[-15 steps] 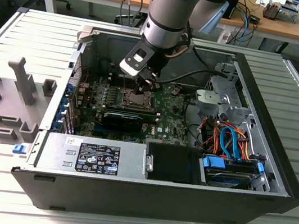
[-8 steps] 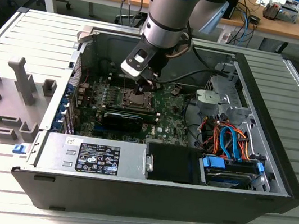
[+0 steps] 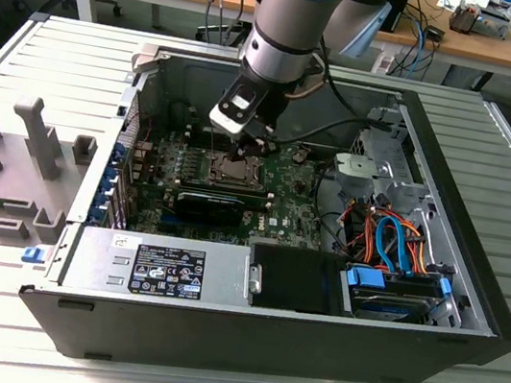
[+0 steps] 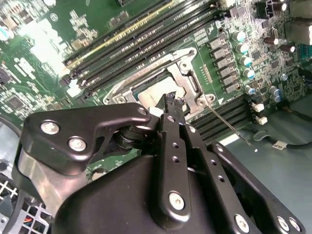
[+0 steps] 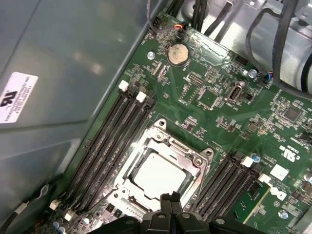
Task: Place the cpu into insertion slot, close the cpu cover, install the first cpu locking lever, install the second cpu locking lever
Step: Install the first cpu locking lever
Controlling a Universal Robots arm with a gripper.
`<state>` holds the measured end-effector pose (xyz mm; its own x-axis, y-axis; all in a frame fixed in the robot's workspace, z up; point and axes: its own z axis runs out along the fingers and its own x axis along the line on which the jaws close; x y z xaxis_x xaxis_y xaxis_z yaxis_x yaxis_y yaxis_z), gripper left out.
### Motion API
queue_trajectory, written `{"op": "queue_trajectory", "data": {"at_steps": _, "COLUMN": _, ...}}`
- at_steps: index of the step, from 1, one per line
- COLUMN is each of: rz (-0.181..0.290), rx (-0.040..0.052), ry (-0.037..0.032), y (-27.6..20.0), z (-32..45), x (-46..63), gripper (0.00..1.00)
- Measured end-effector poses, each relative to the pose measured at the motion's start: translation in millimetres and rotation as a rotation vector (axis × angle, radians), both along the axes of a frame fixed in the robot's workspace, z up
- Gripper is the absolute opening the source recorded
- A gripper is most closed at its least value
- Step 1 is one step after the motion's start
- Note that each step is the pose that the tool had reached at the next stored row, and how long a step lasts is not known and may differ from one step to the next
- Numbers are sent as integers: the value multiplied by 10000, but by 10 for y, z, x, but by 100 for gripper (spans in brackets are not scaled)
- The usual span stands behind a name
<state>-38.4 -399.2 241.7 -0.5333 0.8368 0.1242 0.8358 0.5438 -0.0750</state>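
Robot hand (image 5: 170, 198), its fingers (image 4: 170, 101) pinched together and carrying nothing, hovers directly over the cpu (image 5: 158, 174). The chip sits in the insertion slot (image 3: 236, 171), just below the fingertips, with the cpu cover (image 5: 197, 157) apparently down around it. A thin locking lever (image 4: 230, 126) stands free beside the socket, its long axis running out past the hand's side.
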Motion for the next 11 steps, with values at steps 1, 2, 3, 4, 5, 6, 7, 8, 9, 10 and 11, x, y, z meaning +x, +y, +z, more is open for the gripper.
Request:
{"op": "queue_trajectory", "data": {"at_steps": 1, "rz": 85, "rx": 45, "ry": -1, "y": 0, "z": -1, "x": -1, "gripper": 11}}
{"op": "queue_trajectory", "data": {"at_steps": 2, "rz": 191, "rx": 46, "ry": -1, "y": 0, "z": -1, "x": -1, "gripper": 11}}
{"op": "queue_trajectory", "data": {"at_steps": 3, "rz": 234, "rx": 45, "ry": 0, "y": 0, "z": -1, "x": -1, "gripper": 11}}
{"op": "queue_trajectory", "data": {"at_steps": 4, "rz": 240, "rx": 45, "ry": 0, "y": 0, "z": 0, "x": 0, "gripper": 11}}
{"op": "queue_trajectory", "data": {"at_steps": 5, "rz": 241, "rx": 45, "ry": 0, "y": 0, "z": 0, "x": -1, "gripper": 11}}
{"op": "queue_trajectory", "data": {"at_steps": 6, "rz": 244, "rx": 46, "ry": 0, "y": 0, "z": -1, "x": 0, "gripper": 11}}
{"op": "queue_trajectory", "data": {"at_steps": 7, "rz": 246, "rx": 46, "ry": 0, "y": 0, "z": -1, "x": 0, "gripper": 11}}
{"op": "queue_trajectory", "data": {"at_steps": 8, "rz": 247, "rx": 45, "ry": 0, "y": 0, "z": -1, "x": 0, "gripper": 11}}
{"op": "queue_trajectory", "data": {"at_steps": 9, "rz": 248, "rx": 46, "ry": -25, "y": 0, "z": -1, "x": 0, "gripper": 11}}
{"op": "queue_trajectory", "data": {"at_steps": 10, "rz": 249, "rx": 44, "ry": -117, "y": 0, "z": -2, "x": 0, "gripper": 11}}
{"op": "queue_trajectory", "data": {"at_steps": 11, "rz": 249, "rx": 41, "ry": -369, "y": 0, "z": -3, "x": -1, "gripper": 11}}
